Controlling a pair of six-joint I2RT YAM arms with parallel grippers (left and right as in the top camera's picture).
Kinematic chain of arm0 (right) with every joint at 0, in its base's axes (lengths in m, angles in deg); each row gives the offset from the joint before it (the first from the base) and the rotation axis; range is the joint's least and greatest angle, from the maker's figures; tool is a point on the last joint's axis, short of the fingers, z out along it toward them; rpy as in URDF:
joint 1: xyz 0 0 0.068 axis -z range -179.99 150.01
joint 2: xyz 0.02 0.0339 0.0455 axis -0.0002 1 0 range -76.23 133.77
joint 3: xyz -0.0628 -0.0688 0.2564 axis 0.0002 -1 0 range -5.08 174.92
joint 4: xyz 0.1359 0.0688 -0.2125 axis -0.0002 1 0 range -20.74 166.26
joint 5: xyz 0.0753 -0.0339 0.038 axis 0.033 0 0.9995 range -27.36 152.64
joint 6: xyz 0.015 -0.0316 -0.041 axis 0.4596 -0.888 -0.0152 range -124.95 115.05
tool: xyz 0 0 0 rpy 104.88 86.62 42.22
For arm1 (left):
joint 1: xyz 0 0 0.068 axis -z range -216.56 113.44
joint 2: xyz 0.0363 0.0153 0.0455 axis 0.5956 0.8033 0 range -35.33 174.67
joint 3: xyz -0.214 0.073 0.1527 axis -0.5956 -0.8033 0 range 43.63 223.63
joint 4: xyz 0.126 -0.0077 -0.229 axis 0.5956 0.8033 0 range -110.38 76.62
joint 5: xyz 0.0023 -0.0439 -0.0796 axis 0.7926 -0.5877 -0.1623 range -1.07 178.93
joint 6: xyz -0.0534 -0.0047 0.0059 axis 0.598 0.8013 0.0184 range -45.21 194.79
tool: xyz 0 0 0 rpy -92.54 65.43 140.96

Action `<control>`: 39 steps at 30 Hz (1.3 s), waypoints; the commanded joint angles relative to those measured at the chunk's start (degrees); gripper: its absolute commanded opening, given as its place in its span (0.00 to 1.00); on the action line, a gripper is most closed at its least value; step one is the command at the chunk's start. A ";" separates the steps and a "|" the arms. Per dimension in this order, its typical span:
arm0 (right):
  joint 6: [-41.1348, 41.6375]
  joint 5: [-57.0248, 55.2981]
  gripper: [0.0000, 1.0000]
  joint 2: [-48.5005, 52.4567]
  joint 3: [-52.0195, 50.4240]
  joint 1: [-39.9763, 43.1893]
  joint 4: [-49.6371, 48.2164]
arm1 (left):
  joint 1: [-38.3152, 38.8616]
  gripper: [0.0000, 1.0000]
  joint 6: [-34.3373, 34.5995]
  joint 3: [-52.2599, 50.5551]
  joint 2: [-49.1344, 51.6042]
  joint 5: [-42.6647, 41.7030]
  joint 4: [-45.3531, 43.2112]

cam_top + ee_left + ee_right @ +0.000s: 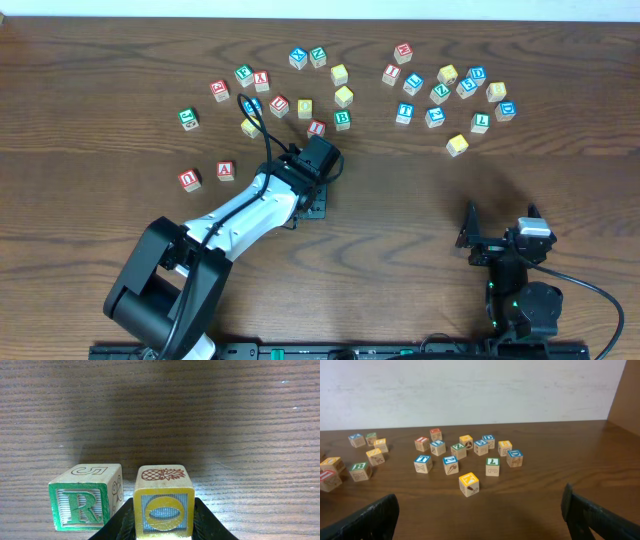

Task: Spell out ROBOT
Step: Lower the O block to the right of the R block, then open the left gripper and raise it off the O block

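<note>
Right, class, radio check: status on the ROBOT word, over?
Left gripper shut on yellow O cube; right gripper open. It sits beside green R cube, small gap. Other cubes scattered beyond, none blocking.

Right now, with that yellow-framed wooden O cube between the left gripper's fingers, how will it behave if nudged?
The yellow-framed wooden O cube looks rigid, so the left gripper on its flat sides probably won't deform it. Flat faces suggest it would slide on the wooden table, not roll. About as wide as tall, it likely won't tip.
</note>
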State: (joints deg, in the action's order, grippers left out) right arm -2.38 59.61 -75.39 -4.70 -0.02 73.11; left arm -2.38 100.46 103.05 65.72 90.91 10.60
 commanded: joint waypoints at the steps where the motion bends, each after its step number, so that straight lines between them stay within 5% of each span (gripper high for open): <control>1: 0.59 -0.46 0.99 -0.35 -0.09 0.00 0.22 | -0.24 0.26 -0.28 -0.87 0.92 0.13 -0.07; 39: 0.59 -0.46 0.99 -0.35 -0.09 0.00 0.22 | -0.24 0.40 -0.28 -0.87 0.92 0.13 -0.24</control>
State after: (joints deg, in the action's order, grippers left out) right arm -2.38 59.61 -75.39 -4.70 -0.02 73.11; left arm -2.38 100.26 103.05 65.72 90.73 10.43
